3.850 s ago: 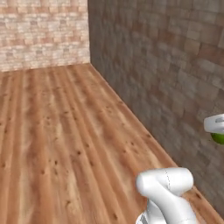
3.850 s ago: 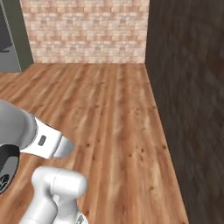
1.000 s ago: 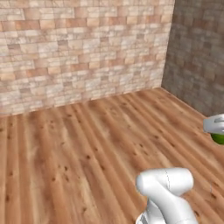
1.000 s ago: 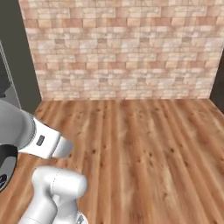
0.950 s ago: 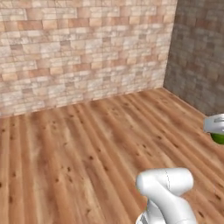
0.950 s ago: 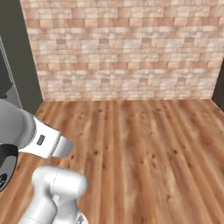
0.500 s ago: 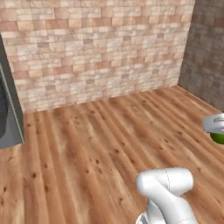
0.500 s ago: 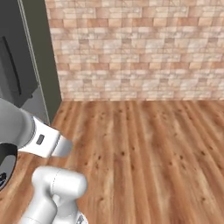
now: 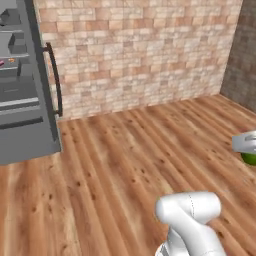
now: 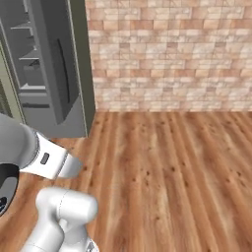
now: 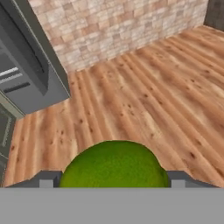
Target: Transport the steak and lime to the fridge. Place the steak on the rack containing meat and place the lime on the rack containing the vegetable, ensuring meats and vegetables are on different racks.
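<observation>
The lime (image 11: 114, 165) sits large at the bottom of the frame, between the two dark fingertips (image 11: 47, 179) of the hand (image 11: 114, 181), one at each side of it and touching it. Beyond it a wooden plank floor (image 11: 144, 100) runs up to a brick wall (image 11: 113, 28) along the top. At the left edge stands the fridge (image 11: 26, 83), grey, with its door swung open and pale-edged shelves showing inside. A darker wall meets the brick one at the top right corner.
</observation>
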You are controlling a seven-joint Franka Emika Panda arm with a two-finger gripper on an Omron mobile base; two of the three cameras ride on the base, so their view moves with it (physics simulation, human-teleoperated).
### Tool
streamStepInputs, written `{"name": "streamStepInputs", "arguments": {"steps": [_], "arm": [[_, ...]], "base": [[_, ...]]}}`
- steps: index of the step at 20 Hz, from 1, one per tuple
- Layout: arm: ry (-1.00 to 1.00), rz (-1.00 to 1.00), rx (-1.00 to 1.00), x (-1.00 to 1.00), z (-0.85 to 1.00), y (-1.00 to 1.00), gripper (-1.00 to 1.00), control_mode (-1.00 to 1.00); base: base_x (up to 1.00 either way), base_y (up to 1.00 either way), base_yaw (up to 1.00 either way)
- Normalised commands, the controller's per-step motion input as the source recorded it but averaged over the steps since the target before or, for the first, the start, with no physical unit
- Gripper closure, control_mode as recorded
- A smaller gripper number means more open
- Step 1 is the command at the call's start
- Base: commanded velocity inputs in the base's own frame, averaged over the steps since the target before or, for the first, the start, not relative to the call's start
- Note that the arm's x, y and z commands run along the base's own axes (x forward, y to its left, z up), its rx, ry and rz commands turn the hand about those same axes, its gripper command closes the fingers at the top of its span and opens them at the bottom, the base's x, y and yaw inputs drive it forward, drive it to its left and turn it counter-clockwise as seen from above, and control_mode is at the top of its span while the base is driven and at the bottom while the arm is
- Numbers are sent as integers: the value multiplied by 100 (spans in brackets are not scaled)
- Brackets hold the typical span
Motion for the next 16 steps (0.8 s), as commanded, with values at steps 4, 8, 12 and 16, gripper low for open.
{"name": "streamStepInputs", "arguments": {"steps": [4,8,12,16], "arm": [[0,0,0,0,0,0,100,100],[0,0,0,0,0,0,100,100],[0,0,0,0,0,0,100,100],[0,0,0,0,0,0,100,100]], "base": [[-14,100,0],[6,100,0],[81,100,-4],[100,100,-8]]}}
